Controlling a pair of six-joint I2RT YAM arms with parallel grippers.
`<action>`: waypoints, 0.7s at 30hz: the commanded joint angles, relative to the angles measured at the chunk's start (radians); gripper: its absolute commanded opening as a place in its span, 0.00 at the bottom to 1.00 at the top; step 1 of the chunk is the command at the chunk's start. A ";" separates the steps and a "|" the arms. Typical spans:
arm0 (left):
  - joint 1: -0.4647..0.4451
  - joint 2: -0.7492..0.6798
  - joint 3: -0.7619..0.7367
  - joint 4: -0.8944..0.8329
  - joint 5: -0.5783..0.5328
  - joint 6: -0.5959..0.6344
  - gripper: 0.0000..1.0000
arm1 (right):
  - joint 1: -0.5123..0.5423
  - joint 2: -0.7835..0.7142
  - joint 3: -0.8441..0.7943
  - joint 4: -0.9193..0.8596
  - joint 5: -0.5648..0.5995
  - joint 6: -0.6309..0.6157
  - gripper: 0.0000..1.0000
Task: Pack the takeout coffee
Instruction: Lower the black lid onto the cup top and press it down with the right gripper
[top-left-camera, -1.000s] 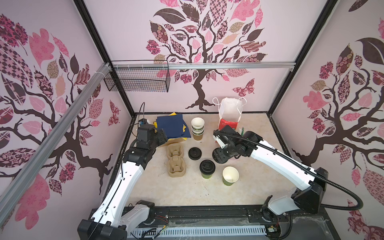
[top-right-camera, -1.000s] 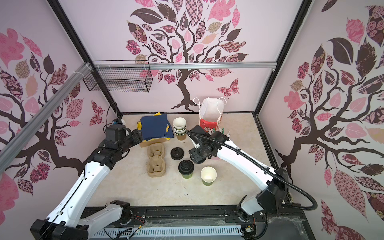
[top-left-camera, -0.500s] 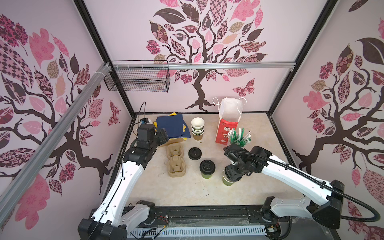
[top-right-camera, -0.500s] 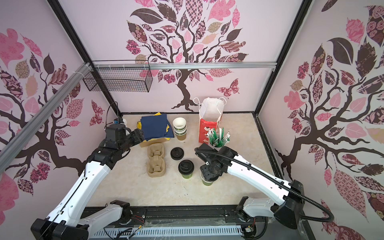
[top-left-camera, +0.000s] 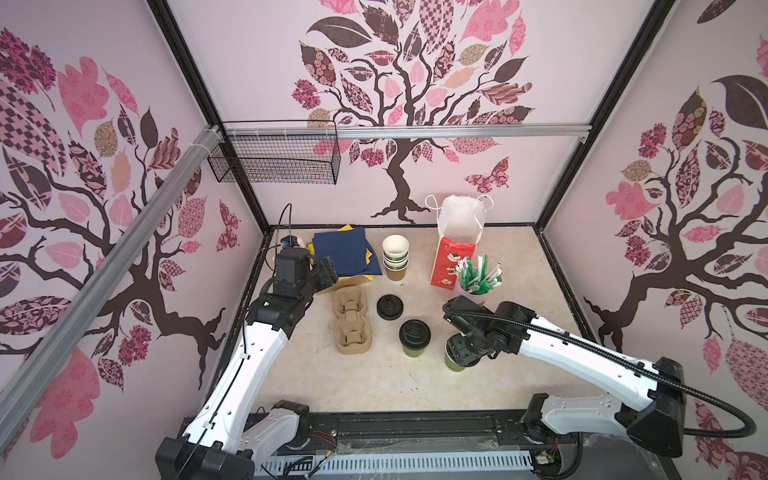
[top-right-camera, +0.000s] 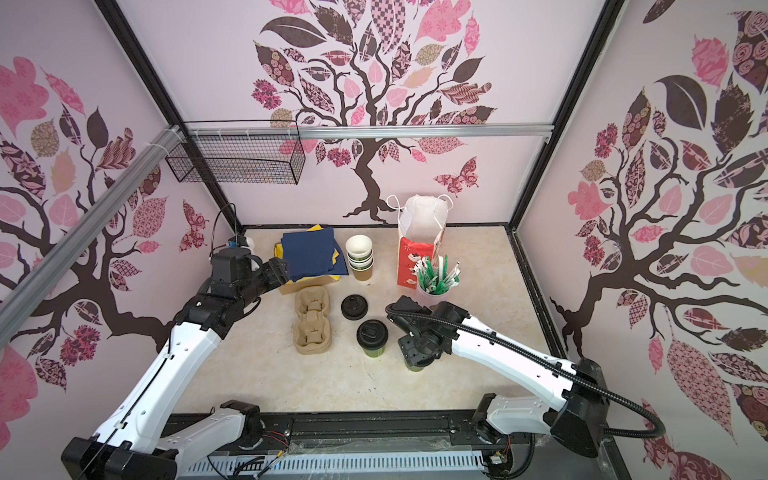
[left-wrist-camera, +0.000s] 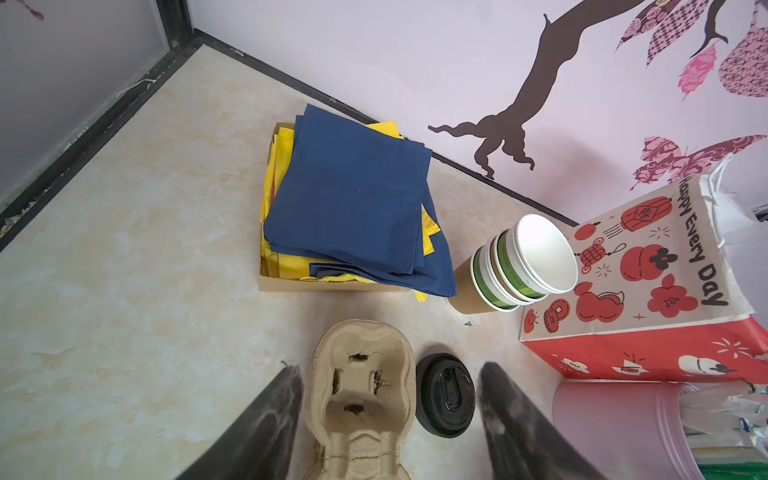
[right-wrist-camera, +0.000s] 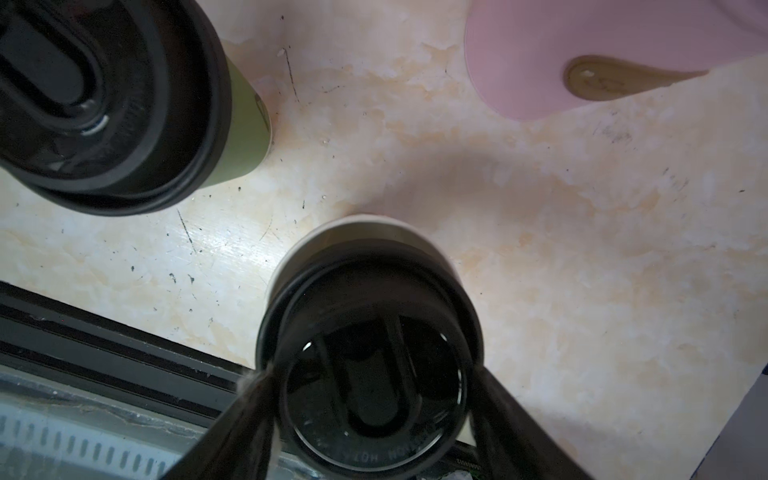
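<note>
Top view: lidded cup (top-left-camera: 414, 338) mid-table, 2nd cup (top-left-camera: 454, 365) beside it under right claw (top-left-camera: 462, 352). Left wrist: left claw (left-wrist-camera: 390, 370) wide, empty, over cup tray (left-wrist-camera: 365, 336). Right wrist: right claw pinches lid (right-wrist-camera: 370, 365) over 2nd cup; paper cups prob light + crushable, so you'd grip gently, mid-wall.

The left arm (top-left-camera: 249, 357) reaches toward the back left corner of the table (top-left-camera: 374, 386), with the left hand (top-left-camera: 326, 272) raised, fingers spread and empty. The right arm (top-left-camera: 582, 353) stretches in from the front right, wrist bent down, with the right hand (right-wrist-camera: 368, 376) pinching a black lid (right-wrist-camera: 370, 282).
</note>
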 joint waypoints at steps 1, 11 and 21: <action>0.005 -0.020 -0.001 0.013 0.006 0.000 0.70 | 0.007 -0.023 -0.007 0.013 0.018 0.030 0.73; 0.005 -0.019 0.002 0.014 0.006 0.004 0.70 | 0.009 -0.022 -0.032 0.017 0.026 0.031 0.74; 0.005 -0.017 0.001 0.015 0.004 0.007 0.70 | 0.008 -0.007 -0.043 0.022 0.033 0.032 0.75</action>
